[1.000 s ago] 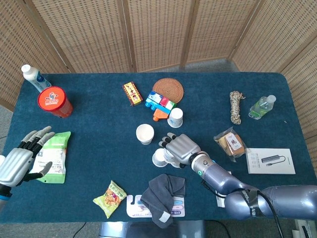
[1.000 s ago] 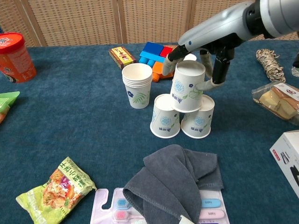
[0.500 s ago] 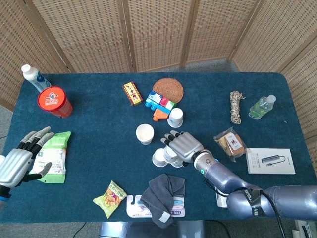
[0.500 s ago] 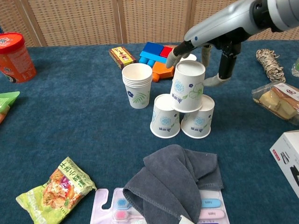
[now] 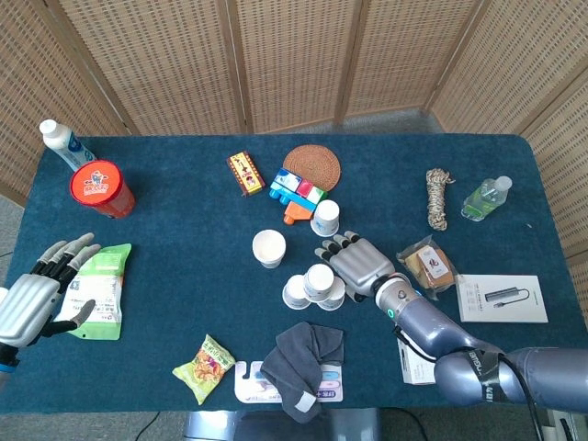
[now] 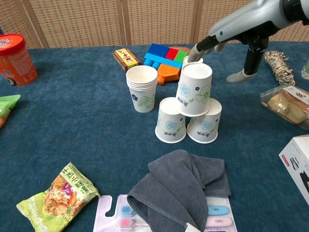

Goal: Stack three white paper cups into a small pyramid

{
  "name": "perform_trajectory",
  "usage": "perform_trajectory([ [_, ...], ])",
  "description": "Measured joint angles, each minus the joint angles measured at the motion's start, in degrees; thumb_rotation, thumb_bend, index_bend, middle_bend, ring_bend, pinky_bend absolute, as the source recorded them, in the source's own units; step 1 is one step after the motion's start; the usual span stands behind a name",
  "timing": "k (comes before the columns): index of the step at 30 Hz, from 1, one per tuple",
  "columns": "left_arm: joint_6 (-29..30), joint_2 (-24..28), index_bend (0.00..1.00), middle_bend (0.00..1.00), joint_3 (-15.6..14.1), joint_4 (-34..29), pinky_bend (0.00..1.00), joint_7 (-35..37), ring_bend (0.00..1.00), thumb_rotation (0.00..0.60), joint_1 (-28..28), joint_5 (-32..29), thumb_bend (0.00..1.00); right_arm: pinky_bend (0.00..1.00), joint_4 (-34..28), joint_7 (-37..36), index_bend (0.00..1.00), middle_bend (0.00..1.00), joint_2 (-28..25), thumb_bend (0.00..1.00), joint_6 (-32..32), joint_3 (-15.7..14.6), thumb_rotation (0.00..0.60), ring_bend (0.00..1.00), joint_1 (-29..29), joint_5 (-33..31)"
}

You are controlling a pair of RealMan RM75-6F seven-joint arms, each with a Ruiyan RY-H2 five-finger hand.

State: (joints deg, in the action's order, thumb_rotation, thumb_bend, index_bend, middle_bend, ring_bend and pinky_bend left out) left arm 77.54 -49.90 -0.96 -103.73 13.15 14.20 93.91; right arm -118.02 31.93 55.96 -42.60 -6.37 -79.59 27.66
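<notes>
Three white paper cups with blue flower print (image 6: 192,110), all upside down, form a small pyramid on the dark blue tabletop (image 6: 82,140): two side by side touching, the third resting across both bases, just in front of a stack of upright white paper cups (image 6: 142,88). Right hand (image 5: 360,263) beside the pyramid, clear of the top cup, fingers spread and holding nothing. Left hand (image 5: 39,290) at the tabletop's left edge, fingers apart and empty, just beside a green snack packet (image 5: 99,290).
</notes>
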Motion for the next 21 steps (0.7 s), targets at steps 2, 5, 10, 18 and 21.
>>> perform_trajectory([
  [2,0.25,0.31,0.00,0.00,0.09,-0.25,0.03,-0.21,0.00,0.600,-0.12,-0.12,0.47,0.10,0.12,-0.40,0.00,0.04,-0.48,0.48,-0.14,-0.07,0.600,0.00,0.53,0.41],
  [5,0.43,0.75,0.00,0.00,0.15,-0.60,0.03,-0.42,0.00,0.600,-0.30,-0.38,0.47,0.10,0.40,-1.28,0.00,0.04,-1.22,0.48,-0.60,-0.06,0.600,0.00,1.73,1.40],
  [10,0.84,1.57,0.00,0.00,0.22,-1.16,0.03,-0.20,0.00,0.600,-0.68,-0.79,0.47,0.10,1.30,-2.96,0.00,0.04,-2.34,0.49,-2.12,0.01,0.600,0.00,4.68,3.83],
  [18,1.73,2.75,0.00,0.00,0.56,-1.92,0.03,-0.64,0.00,0.600,-1.43,-1.76,0.47,0.10,3.16,-6.30,0.01,0.04,-3.99,0.49,-5.97,0.42,0.600,0.00,11.05,9.09],
  [21,2.17,3.12,0.00,0.00,0.75,-2.24,0.03,-0.81,0.00,0.600,-1.66,-1.93,0.47,0.09,3.89,-7.78,0.01,0.04,-4.73,0.48,-7.29,0.67,0.600,0.00,13.71,11.10],
])
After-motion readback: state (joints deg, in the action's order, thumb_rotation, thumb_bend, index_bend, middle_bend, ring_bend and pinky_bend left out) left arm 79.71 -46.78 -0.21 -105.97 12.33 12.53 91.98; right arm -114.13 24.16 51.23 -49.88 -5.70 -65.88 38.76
